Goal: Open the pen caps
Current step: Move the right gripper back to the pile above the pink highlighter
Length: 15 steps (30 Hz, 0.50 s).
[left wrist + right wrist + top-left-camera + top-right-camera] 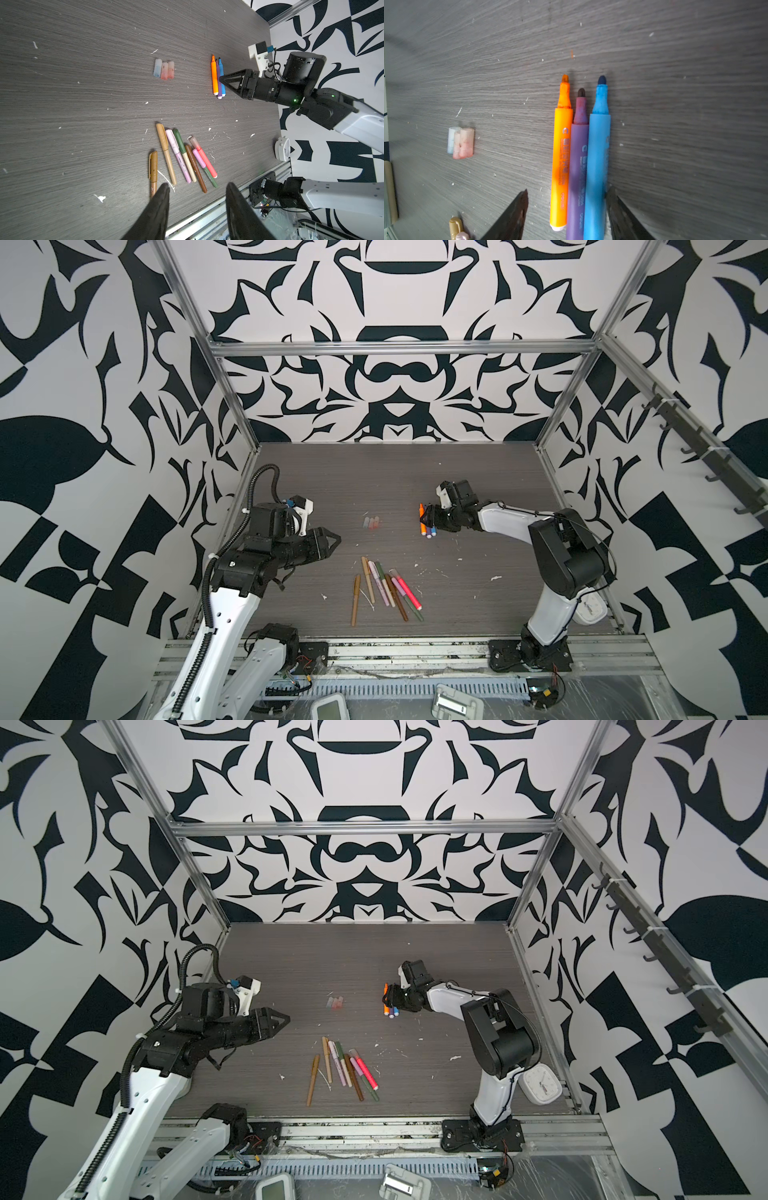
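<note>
Right wrist view: the right end effector is released, with its two fingers spread to either side of three uncapped pens that lie side by side and touching on the worktop. These are an orange pen, a purple pen and a blue pen, and all three tips are bare. One finger sits right against the blue barrel; the other finger stands clear of the orange barrel. Nothing is clamped. The removed pen caps lie apart from these pens: three short translucent tubes, one bluish and two pinkish, packed together in a row. In both top views this cap group lies near the middle of the worktop, between the two arms. In the left wrist view the left end effector is also released, its fingers apart with nothing between them, raised over the worktop. The capped pens, seven in all, lie in a loose fan toward the front edge, each with its cap fitted. One brown pen lies slightly apart from the other six.
</note>
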### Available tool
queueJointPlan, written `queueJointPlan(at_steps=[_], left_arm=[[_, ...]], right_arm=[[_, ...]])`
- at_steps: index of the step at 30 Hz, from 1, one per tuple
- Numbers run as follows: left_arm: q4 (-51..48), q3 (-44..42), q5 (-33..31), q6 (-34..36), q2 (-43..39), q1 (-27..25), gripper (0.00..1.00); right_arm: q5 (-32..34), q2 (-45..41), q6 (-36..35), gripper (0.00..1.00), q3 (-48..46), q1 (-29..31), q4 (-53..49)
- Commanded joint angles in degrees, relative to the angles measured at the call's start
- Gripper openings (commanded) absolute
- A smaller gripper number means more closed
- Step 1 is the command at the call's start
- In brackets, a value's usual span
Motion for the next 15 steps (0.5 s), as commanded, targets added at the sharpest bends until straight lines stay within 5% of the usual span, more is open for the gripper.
queueJointPlan(at_steps=[1,9,15], left_arm=[[-0.8,-0.7,0.0,-0.1,0.0,0.2,0.47],[-0.9,-0.7,-0.1,0.0,-0.1,0.2,0.47],[-0.8,-1.0,-1.9,0.0,-1.0,0.2,0.46]], right_arm=[[-0.5,-0.1,-0.5,0.63,1.7,0.0,0.0],[4.0,-2.7,-0.1,0.66,0.9,-0.1,-2.0],[7.2,-13.6,-2.4,0.68,-4.0,0.2,-6.4]])
